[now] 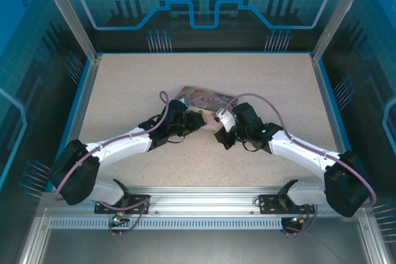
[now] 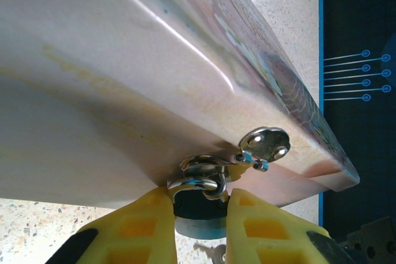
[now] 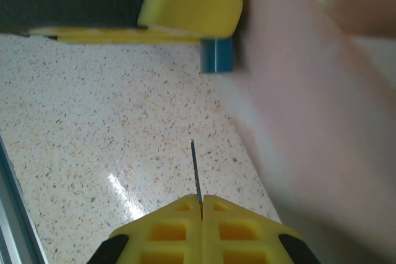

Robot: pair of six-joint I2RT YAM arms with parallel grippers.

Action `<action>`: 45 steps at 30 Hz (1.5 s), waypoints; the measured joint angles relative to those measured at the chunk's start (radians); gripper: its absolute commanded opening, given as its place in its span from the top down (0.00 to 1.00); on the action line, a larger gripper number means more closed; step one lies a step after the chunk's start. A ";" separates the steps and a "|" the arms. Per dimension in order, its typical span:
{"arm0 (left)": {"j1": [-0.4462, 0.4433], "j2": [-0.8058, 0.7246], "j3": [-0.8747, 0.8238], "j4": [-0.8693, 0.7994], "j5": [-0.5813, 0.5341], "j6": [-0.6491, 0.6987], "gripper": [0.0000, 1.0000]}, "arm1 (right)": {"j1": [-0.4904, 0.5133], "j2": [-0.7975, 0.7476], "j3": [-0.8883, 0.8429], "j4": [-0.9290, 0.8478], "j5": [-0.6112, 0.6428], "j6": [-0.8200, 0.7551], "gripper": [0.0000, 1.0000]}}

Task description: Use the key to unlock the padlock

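Both pairs of jaws are closed: the left gripper [image 2: 198,198] clamps the padlock [image 3: 216,55] at the pink box [image 2: 154,91] edge, and the right gripper [image 3: 201,201] pinches the key [image 3: 194,168], which points toward the padlock and does not yet touch it. The keyhole perhaps faces the key; align the blade first, then advance slowly.

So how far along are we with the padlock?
Done: the left gripper is shut on the padlock hanging on the pink box, and the right gripper pinches the key. In hand: lining up, with the key tip short of the padlock. Left: insert, turn, open the shackle.
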State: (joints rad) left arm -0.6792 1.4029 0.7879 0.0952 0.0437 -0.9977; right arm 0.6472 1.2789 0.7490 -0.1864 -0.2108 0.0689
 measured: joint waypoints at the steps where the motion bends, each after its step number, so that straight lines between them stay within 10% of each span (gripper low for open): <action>1: 0.000 0.000 0.000 0.003 0.003 -0.003 0.90 | 0.000 0.009 0.007 0.002 -0.002 -0.003 1.00; 45: -0.001 -0.004 -0.039 0.057 0.006 -0.049 0.94 | -0.013 0.090 0.010 0.121 0.009 -0.017 1.00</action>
State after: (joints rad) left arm -0.6800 1.3991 0.7494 0.1520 0.0498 -1.0466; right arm 0.6338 1.3689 0.7593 -0.0658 -0.2020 0.0521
